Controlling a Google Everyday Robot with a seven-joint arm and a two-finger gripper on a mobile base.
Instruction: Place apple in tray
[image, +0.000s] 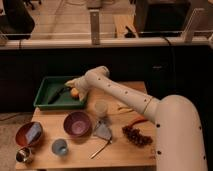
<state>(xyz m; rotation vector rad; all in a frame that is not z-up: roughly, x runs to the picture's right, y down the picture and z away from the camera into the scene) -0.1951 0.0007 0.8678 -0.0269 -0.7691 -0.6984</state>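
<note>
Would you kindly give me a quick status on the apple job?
End effector over the tray's right end. Apple at its tip, inside the tray. Dark item lies beside it, not blocking.

You see gripper over tray, far left on table; apple at its tip. Purple bowl near side, grapes right.
</note>
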